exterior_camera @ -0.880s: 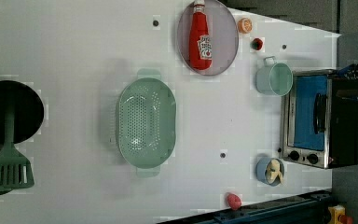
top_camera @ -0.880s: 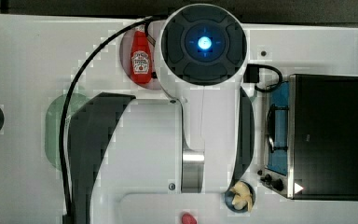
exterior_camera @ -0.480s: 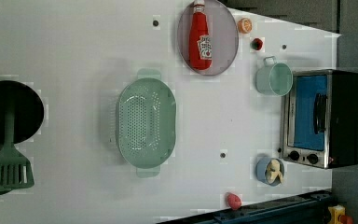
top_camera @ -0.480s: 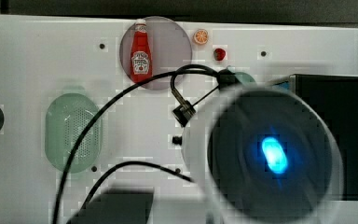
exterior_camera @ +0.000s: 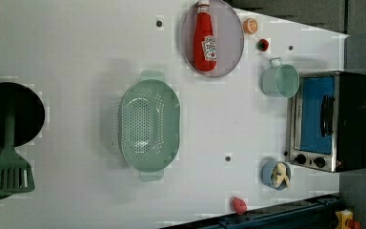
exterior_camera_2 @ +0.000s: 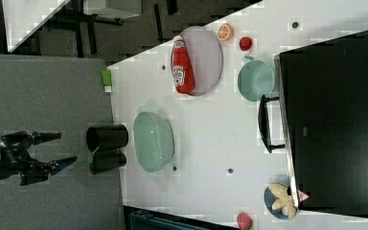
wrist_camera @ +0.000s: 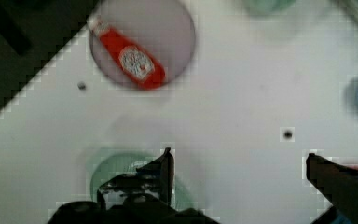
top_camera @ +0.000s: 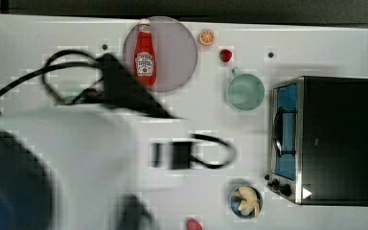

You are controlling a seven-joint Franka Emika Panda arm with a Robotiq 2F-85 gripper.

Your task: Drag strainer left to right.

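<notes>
White table (exterior_camera: 76,47): strainer (exterior_camera: 148,125) untouched, not yet dragged. Gripper (wrist_camera: 237,172) high above, jaws spread, empty. Approach, contact, drag all left.

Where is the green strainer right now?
The strainer sits near the middle of the white table in the left view, between the black pan on the left view's left and the plate with the ketchup bottle.

You have: strainer (exterior_camera: 149,126), pale green plastic, matt, finely perforated; table (exterior_camera: 76,47), smooth white, faint sheen; oven (exterior_camera: 325,121), brushed metal face, glossy blue door; bottle (exterior_camera: 205,38), glossy red plastic; mug (exterior_camera: 281,80), smooth teal.
</notes>
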